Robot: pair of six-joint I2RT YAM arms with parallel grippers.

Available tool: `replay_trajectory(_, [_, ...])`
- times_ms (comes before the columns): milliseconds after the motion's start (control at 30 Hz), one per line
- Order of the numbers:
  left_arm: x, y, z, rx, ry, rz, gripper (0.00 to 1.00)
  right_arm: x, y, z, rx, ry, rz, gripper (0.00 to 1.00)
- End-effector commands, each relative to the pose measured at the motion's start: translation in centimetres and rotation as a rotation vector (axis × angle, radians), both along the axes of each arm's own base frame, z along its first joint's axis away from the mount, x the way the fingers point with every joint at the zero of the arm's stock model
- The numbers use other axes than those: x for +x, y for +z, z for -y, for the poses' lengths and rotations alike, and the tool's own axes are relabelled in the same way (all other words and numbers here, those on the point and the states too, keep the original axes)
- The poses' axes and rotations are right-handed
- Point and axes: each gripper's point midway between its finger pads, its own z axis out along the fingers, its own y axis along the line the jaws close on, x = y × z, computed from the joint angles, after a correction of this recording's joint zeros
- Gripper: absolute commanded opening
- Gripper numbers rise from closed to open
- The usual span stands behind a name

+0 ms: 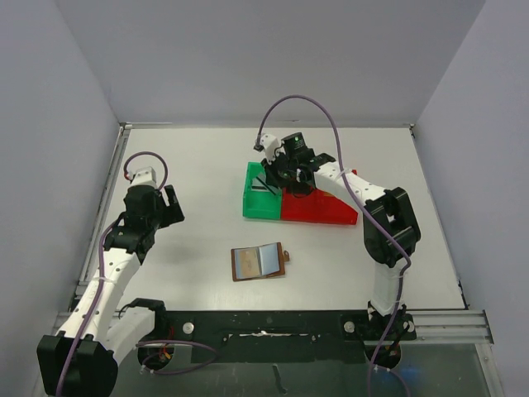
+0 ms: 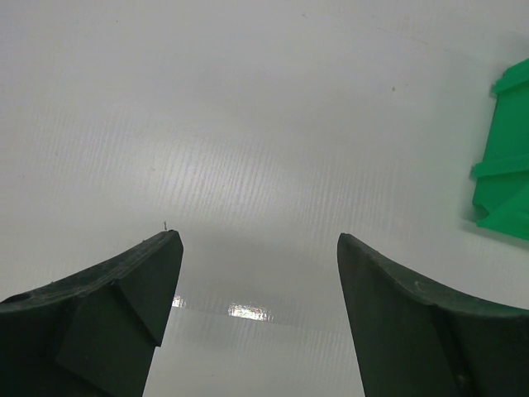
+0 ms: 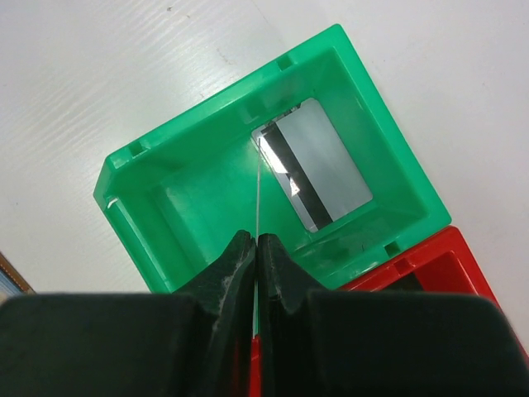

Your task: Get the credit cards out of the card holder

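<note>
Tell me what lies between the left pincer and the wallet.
Nothing: only bare white table separates the left pincer and the open wallet, as the top view shows.

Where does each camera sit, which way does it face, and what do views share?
Top external: above, behind the bases, looking down at the table; left arm, right arm, open card holder.
Left wrist: on the left arm, facing bare table; open left gripper, green tray edge.
Right wrist: looking down into the green tray; shut right gripper pinching an edge-on card; grey card inside.
All share the green tray.
</note>
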Motion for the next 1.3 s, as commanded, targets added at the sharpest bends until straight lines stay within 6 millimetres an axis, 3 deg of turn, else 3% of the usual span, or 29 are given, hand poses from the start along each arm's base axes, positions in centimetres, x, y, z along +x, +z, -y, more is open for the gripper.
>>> replay_trajectory(0, [0.7, 2.2, -0.4, 0.005, 0.015, 0.089, 0.76, 0.7, 4.5, 0.3, 0.031, 0.012, 0.095, 0.0])
replay_trajectory(300, [0.7, 2.2, -0.3, -0.006, 0.013, 0.095, 0.76, 1.4, 5.5, 1.8, 0.035, -0.014, 0.101, 0.0])
replay_trajectory(767, [0.7, 2.2, -0.4, -0.004, 0.023, 0.092, 0.76, 2.1, 9.2, -0.2, 0.143, 0.069, 0.208, 0.0])
replay_trajectory(1267, [0.7, 2.7, -0.6, 0.0, 0.032, 0.111, 0.76, 3.3, 6.1, -0.3, -0.118, 0.236, 0.438, 0.0])
